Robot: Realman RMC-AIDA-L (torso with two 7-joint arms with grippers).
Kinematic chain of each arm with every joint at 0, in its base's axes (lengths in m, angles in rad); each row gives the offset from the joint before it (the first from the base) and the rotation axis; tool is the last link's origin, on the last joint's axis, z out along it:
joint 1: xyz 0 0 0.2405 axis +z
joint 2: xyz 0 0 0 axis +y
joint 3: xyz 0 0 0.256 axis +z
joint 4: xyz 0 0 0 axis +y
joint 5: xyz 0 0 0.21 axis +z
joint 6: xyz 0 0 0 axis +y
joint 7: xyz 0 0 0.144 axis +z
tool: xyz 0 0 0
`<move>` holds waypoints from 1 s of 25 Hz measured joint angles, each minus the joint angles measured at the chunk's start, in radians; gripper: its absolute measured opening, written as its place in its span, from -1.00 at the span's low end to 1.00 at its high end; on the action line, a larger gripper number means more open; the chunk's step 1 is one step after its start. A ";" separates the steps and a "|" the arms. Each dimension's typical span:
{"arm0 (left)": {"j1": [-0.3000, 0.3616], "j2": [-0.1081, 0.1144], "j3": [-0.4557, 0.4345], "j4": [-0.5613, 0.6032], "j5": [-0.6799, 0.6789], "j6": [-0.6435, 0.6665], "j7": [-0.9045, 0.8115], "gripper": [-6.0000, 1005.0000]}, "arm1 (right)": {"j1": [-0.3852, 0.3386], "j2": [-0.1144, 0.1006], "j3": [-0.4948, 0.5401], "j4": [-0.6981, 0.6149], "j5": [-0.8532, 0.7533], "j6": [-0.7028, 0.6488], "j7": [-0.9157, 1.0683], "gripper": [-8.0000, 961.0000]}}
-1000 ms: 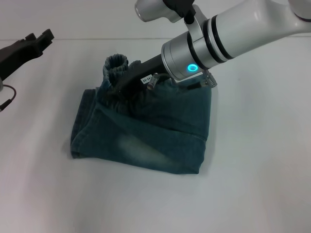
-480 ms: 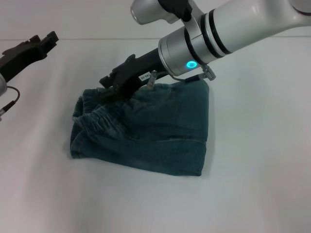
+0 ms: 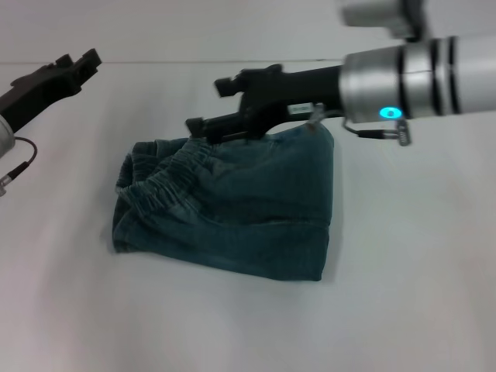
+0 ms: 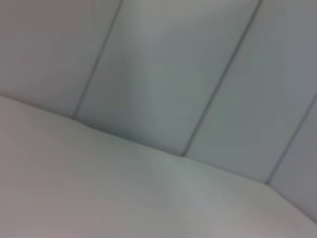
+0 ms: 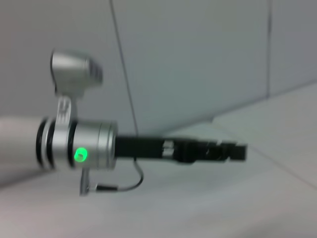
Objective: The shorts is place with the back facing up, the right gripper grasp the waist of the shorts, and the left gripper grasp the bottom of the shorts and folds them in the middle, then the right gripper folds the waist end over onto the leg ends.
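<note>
Folded shorts (image 3: pixel 232 213) just below right gripper (image 3: pixel 209 105), fingers seemingly spread, empty, left gripper (image 3: pixel 81 62) well apart

Right claw (image 3: pixel 208 105) hangs over shorts (image 3: pixel 232 209); table (image 3: pixel 418 294) bare elsewhere.

You have one pair of shorts (image 3: pixel 232 217) on one white table (image 3: pixel 403 294). You have two grippers in view: one right gripper (image 3: pixel 213 105) and one left gripper (image 3: pixel 74 66). One elastic waist (image 3: pixel 167 180) shows.

Head view downward; wrist views wallward.
</note>
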 joint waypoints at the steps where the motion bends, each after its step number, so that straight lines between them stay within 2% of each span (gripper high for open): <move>1: 0.006 0.000 -0.001 0.002 0.000 0.026 -0.001 0.06 | -0.030 -0.001 0.005 -0.016 0.018 -0.005 -0.011 0.56; 5: 0.041 0.001 -0.025 0.008 0.004 0.137 -0.015 0.06 | -0.148 -0.002 0.038 -0.062 0.096 -0.052 -0.067 0.92; 7: 0.062 0.001 -0.044 0.008 0.007 0.205 -0.023 0.06 | -0.198 -0.002 0.065 -0.063 0.134 -0.089 -0.101 0.93; 8: 0.092 0.001 -0.065 0.004 0.008 0.295 -0.026 0.10 | -0.239 -0.001 0.090 -0.057 0.167 -0.127 -0.141 0.94; 9: 0.092 0.001 -0.065 0.004 0.008 0.295 -0.026 0.13 | -0.239 -0.001 0.090 -0.057 0.167 -0.127 -0.141 0.95; 12: 0.135 0.001 -0.090 -0.001 0.013 0.435 -0.027 0.24 | -0.299 -0.001 0.124 -0.038 0.218 -0.196 -0.204 0.95; 14: 0.161 0.001 -0.107 0.000 0.037 0.527 -0.026 0.43 | -0.328 -0.001 0.146 -0.017 0.241 -0.243 -0.243 0.95; 17: 0.186 0.001 -0.141 0.003 0.118 0.665 -0.018 0.71 | -0.357 -0.001 0.186 0.034 0.252 -0.317 -0.318 0.95; 20: 0.194 0.003 -0.170 0.005 0.233 0.802 0.004 0.79 | -0.367 -0.004 0.219 0.087 0.224 -0.386 -0.388 0.95; 25: 0.183 0.006 -0.181 0.013 0.388 0.949 0.036 0.79 | -0.364 -0.005 0.247 0.131 0.113 -0.444 -0.425 0.94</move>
